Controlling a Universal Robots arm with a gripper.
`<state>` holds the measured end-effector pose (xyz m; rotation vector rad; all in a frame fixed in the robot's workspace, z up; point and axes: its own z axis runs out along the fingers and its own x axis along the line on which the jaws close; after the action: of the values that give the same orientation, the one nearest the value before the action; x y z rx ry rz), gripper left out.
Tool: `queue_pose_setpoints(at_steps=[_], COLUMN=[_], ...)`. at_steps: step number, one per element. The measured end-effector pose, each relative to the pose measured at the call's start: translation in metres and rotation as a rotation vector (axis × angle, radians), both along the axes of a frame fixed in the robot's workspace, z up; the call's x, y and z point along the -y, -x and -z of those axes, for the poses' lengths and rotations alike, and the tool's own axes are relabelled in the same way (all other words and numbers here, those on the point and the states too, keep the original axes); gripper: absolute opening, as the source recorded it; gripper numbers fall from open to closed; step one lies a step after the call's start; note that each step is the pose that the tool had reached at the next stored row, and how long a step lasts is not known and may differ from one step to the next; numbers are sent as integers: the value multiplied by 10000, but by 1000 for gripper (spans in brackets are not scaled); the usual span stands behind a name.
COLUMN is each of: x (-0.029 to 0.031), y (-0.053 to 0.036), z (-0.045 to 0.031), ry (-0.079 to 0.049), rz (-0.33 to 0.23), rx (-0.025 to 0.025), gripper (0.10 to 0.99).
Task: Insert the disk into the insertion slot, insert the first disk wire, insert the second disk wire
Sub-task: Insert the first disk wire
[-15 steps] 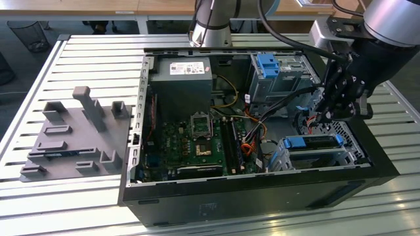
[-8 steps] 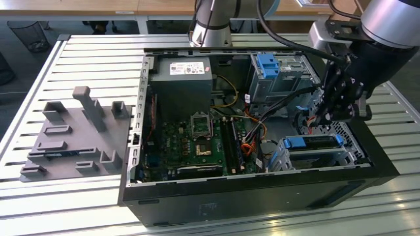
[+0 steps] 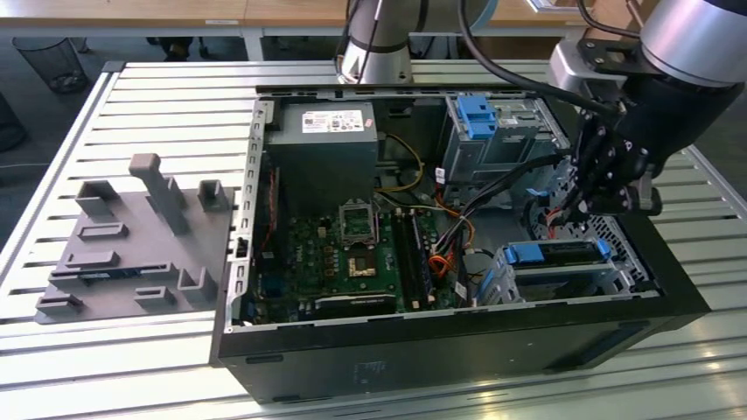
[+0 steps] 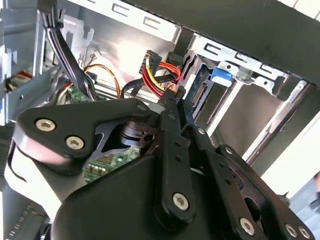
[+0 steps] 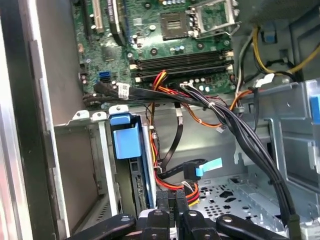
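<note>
One disk (image 3: 555,253) sits in the insertion slot (image 3: 562,282) inside the open computer case (image 3: 467,350), the hand (image 4: 172,100) clenched on one red-yellow-black disk wire (image 4: 156,76) just beside the disk's end; one white label (image 3: 338,121) on the power supply (image 3: 321,166), print unreadable.

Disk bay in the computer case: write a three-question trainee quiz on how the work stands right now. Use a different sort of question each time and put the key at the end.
1. True or false: the disk, in its blue carrier, sits inside the insertion slot.
2. In the second wrist view, what is the gripper closed on? A) a black connector on red, yellow and black wires; B) a memory module; C) a loose screw.
3. Fill in: in the exterior view, the grey fixture block lies on the table to the exterior view's ____ of the computer case.

Key: 1 true; 2 A; 3 left.
</note>
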<state>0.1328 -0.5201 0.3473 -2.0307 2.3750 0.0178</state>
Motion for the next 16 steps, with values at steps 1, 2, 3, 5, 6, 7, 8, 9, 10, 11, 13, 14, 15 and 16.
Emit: queue_pose_setpoints(at_steps=[1,2,3,5,6,7,8,9,10,11,13,14,15,16], x=[0,0,0,0,0,0,1,3,8,16,40,57,74,90], y=[0,0,0,0,0,0,0,0,1,3,7,9,10,12], z=[2,3,4,7,8,9,10,11,12,11,10,10,10,11], ry=[0,-1,0,-1,-1,-1,-2,-4,-4,-2,-1,1,-1,-1], rz=[-179,-370,-551,-910,-1073,-1225,-1345,-1414,-1435,-1441,-1449,-1450,-1454,-1456], rx=[0,0,0,0,-1,0,0,1,1,3,7,9,10,11], gripper=[169,169,169,169,169,169,169,169,169,169,169,169,169,169])
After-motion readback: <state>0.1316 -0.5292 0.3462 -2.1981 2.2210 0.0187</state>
